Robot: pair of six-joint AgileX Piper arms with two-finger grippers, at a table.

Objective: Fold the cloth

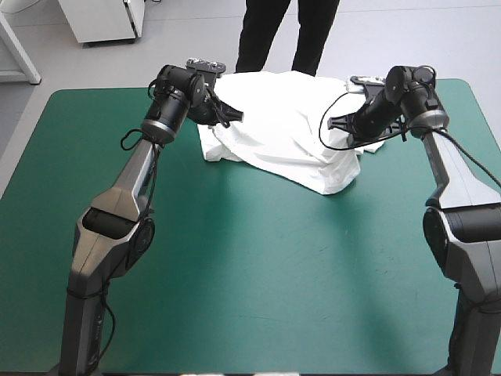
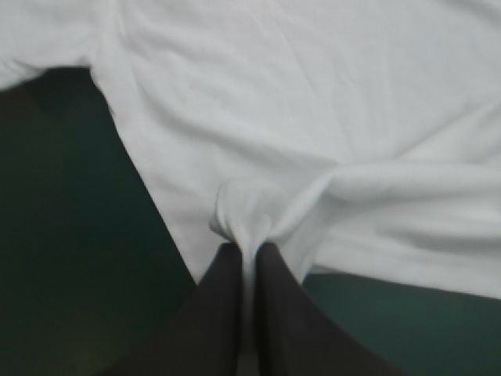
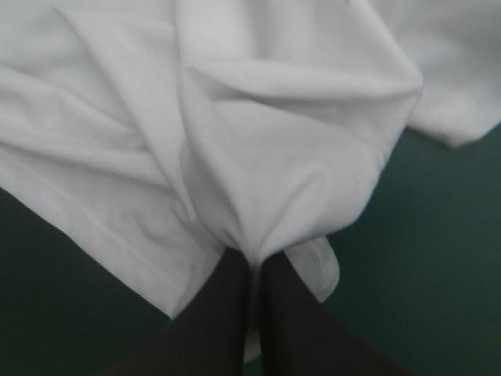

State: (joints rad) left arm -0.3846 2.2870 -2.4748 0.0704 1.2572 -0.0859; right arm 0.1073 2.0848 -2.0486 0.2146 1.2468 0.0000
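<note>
White T-shirt (image 1: pixel 275 129) lies in rumpled folds near the far edge of the teal-green table (image 1: pixel 235 258), between the two arms. The left gripper (image 2: pixel 247 249) pinches a small fold, fingers almost together. The right gripper (image 3: pixel 254 257) clamps a bunched fold likewise.

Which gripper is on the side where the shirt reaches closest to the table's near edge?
The right gripper: the T-shirt beside it reaches farthest toward the near edge. By the left gripper it stops farther back.

High view overhead from behind, 2 wrist views close, all sharing the T-shirt (image 1: pixel 282 133)
</note>
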